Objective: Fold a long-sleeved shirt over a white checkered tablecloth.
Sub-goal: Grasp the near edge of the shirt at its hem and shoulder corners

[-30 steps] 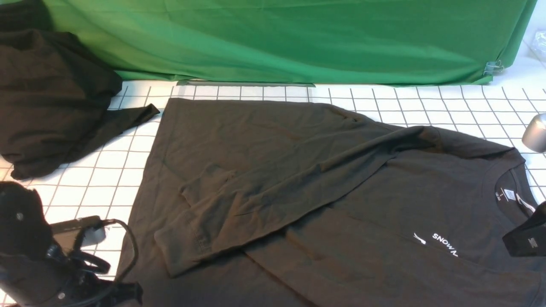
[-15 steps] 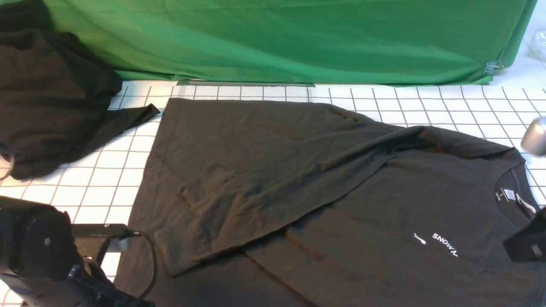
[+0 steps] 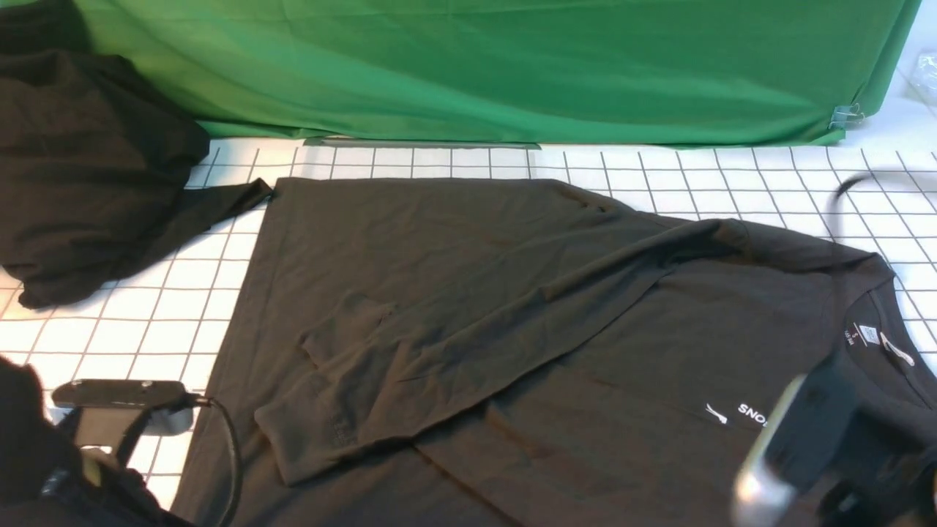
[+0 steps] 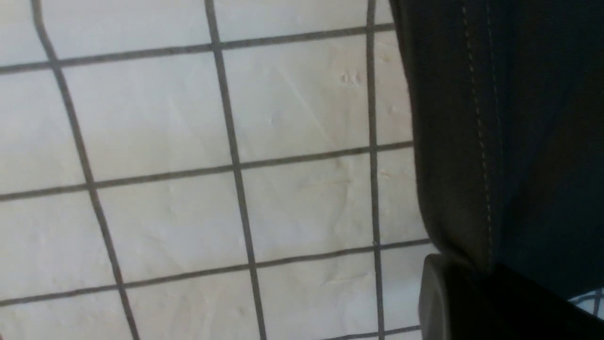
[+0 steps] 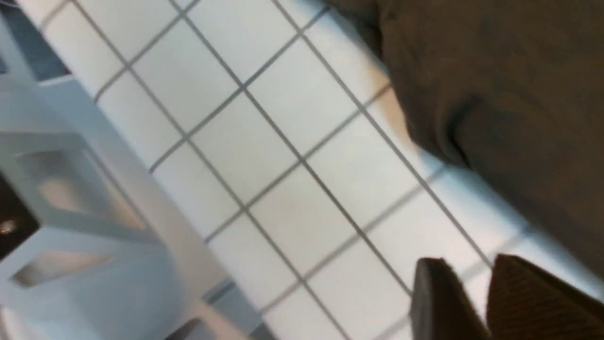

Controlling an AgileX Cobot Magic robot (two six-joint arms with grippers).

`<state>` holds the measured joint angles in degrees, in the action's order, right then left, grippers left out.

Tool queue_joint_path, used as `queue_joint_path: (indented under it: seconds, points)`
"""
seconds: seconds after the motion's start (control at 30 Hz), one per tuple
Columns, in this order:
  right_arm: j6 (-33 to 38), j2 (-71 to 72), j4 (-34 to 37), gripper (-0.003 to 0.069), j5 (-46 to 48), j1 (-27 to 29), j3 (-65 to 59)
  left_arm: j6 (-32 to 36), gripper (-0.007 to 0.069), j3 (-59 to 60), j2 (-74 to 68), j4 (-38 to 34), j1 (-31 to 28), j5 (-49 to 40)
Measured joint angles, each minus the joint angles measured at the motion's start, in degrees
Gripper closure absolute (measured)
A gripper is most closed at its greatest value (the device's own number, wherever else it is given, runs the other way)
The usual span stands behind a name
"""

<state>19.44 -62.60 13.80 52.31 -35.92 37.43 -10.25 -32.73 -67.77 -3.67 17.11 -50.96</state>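
A: Front view?
B: The long-sleeved shirt [image 3: 512,307] lies flat, front up, on the white checkered tablecloth [image 3: 732,176] that covers the tabletop. Neck to the right, hem to the left. One sleeve [image 3: 454,351] is folded diagonally across the body, with its cuff near the left hem. White logo [image 3: 736,413] and neck label [image 3: 867,335] both show.

A: Anything else out there?
B: Black cloth heap [image 3: 88,168] at far left. One tip sits just beside the shirt's far-left corner; can't tell if they touch. Green cloth [image 3: 476,66] along the back, clip [image 3: 845,115] at its right end.

A: Arms?
B: Left arm [image 3: 44,468] at the near-left corner, beside the hem. Right arm [image 3: 805,439] at near right, blurred, over the chest and hiding the end of the logo. Fingers aren't readable for either arm in this view.

A: Left wrist view?
B: The left fingers [image 4: 453,302] are closed. The shirt's stitched hem [image 4: 472,141] runs straight in between them, so they're pinched on the hem. Grid cloth alongside.

A: Right wrist view?
B: Soft focus. The right fingers [image 5: 439,297] stand a narrow gap apart, tablecloth shows through the gap, nothing held. The shirt's edge is near them, not touching. Pale frame [image 5: 71,212] past the tabletop's edge.
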Motion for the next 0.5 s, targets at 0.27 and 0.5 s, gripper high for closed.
queue_joint_path:
  seconds: [0.27, 0.5]
  points:
    - [-11.5, -8.5, -12.8, 0.013, -18.4, -14.7, -3.2, 0.0, 0.0603, 0.0, 1.4, 0.0, 0.0, -0.2]
    - [-19.4, -17.6, -25.0, 0.0111, -19.7, -15.4, -3.3, 0.0, 0.0603, 0.0, 1.4, -0.5, 0.0, -0.1]
